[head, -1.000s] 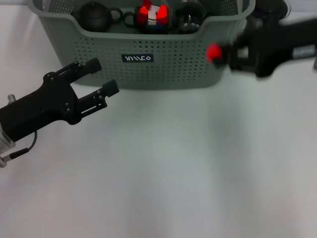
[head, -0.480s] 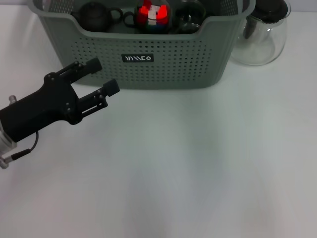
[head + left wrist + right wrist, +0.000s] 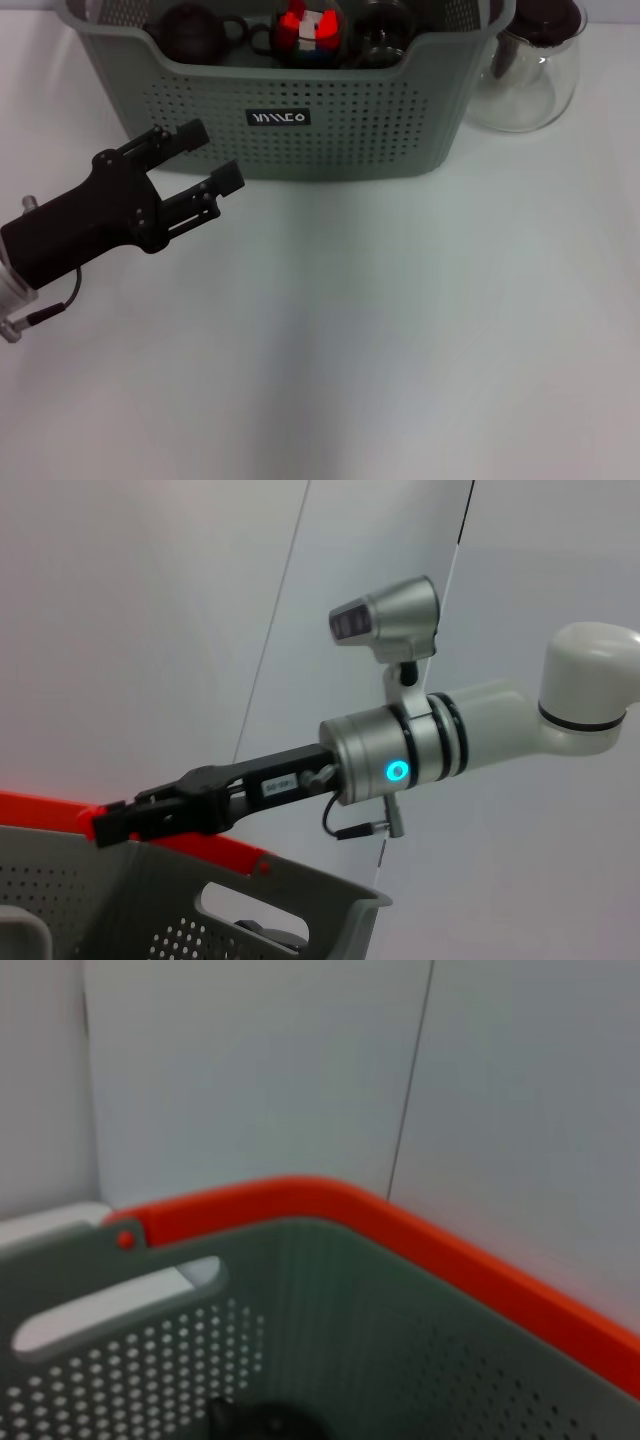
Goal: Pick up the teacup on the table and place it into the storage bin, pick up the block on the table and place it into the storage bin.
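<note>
Our left gripper (image 3: 213,155) hovers with fingers spread and empty, just before the storage bin (image 3: 300,120). The block (image 3: 308,30) and what we take for the teacup (image 3: 380,35) already lie inside, beyond the fingertips. We judge it best to keep both arms away from the bin; the right gripper (image 3: 125,820) shows above the rim, its fingers unclear.

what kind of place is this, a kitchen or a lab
Probably a lab or test bench, not a kitchen: a bare white table, plain panelled walls, and a storage bin holding a teapot and block, with the left gripper open beside it.
</note>
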### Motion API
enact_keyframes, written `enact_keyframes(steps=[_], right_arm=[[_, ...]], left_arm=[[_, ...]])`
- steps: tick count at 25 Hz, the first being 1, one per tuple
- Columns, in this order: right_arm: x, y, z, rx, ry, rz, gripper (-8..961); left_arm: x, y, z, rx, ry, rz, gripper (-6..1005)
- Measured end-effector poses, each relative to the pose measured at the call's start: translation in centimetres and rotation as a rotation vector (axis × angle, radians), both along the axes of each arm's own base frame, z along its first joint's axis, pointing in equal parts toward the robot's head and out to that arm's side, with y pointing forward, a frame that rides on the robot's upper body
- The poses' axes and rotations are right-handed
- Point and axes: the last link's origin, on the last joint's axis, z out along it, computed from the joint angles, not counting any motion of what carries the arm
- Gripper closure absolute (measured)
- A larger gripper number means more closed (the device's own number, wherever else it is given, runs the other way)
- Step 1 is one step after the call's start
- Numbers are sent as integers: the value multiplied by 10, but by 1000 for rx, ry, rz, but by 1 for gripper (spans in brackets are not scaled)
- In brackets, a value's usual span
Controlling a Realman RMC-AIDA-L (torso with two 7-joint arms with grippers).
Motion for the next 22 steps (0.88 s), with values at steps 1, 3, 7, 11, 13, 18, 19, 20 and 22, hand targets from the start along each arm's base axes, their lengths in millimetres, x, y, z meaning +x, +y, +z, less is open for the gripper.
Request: enact_keyframes(steps=[1, 3, 7, 11, 13, 18, 19, 20, 22], right_arm=[[1, 0, -3, 2, -12, -5, 749], [1, 0, -6, 4, -19, -4, 749], [1, -1, -6, -2, -17, -3, 750], [2, 0, 0, 13, 1, -6, 711], [2, 0, 5, 24, 26, -12, 673], [6, -11, 29, 33, 154, 1, 389], [6, -17, 37, 34, 202, 19, 364], [8, -23, 47, 41, 249, 40, 340], [18, -41, 59, 19, 350, 90, 291]], left_arm=[[0, 0, 0, 0, 0, 0, 265], [-1, -1, 0, 0, 0, 2, 266], [-1, -2, 0, 0, -1, 6, 266], [-1, -3, 0, -2, -6, 0, 266], [-1, -3, 0, -3, -7, -1, 266], [-1, -3, 0, -3, -8, -1, 266], [0, -3, 0, -3, -8, -2, 266], [0, -3, 0, -3, -8, -2, 265], [0, -4, 0, -5, -9, -9, 261]])
